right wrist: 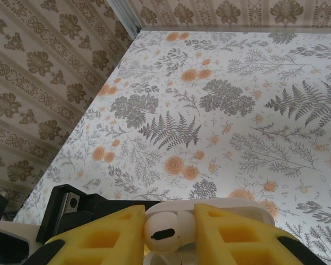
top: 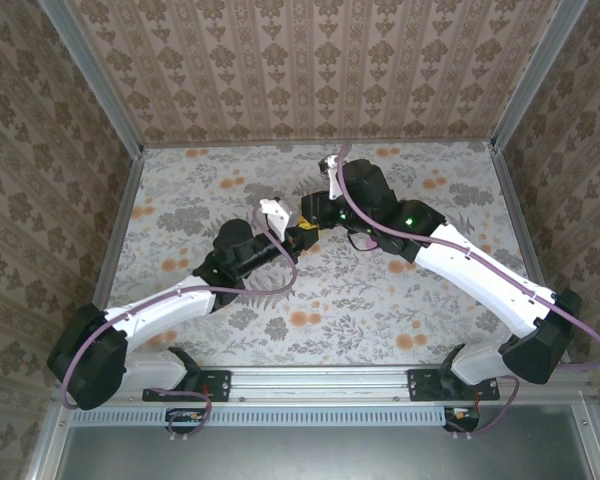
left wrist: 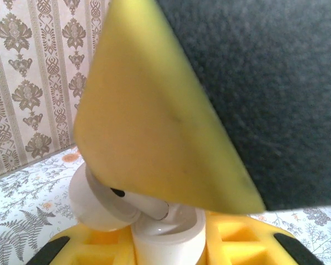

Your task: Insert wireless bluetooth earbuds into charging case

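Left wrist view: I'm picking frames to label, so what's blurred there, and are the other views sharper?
Left wrist: a yellow-and-black shape near the lens is soft and covers much of the frame; the earbud below is clearer. Right wrist: earbud and floral table sharp, evenly lit. Top external: sharp, no glare.

the scene is evenly and brightly lit by diffuse light; only faint shadows are cast on the table [top: 380,300]. in the left wrist view, a close yellow pad [left wrist: 149,121] is rendered blurred, while the wallpaper [left wrist: 33,83] is kept sharp.
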{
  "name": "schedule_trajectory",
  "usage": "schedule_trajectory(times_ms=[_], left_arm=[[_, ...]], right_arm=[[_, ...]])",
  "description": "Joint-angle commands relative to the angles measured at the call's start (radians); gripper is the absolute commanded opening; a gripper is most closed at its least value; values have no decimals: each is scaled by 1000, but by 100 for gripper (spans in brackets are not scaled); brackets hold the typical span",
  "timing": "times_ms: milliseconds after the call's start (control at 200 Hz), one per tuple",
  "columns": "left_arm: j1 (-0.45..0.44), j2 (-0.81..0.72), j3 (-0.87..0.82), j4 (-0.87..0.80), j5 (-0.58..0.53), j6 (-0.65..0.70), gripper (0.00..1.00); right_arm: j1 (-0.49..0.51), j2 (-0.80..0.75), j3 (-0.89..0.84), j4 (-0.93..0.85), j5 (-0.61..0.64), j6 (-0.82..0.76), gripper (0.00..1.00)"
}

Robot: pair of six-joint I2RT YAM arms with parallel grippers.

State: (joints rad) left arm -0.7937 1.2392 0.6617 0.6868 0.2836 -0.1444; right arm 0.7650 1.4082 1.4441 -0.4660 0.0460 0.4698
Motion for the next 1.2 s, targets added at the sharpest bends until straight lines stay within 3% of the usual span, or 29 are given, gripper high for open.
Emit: schedule_trajectory(times_ms=[0,1195], left_arm=[[-10,-12,36,67,-10,-24,26],[-10,-10,31,90,-49,-49,26]], right_arm=[[9,-2,-26,22,14,-14,30],[9,-89,-123,155,-36,35,29]])
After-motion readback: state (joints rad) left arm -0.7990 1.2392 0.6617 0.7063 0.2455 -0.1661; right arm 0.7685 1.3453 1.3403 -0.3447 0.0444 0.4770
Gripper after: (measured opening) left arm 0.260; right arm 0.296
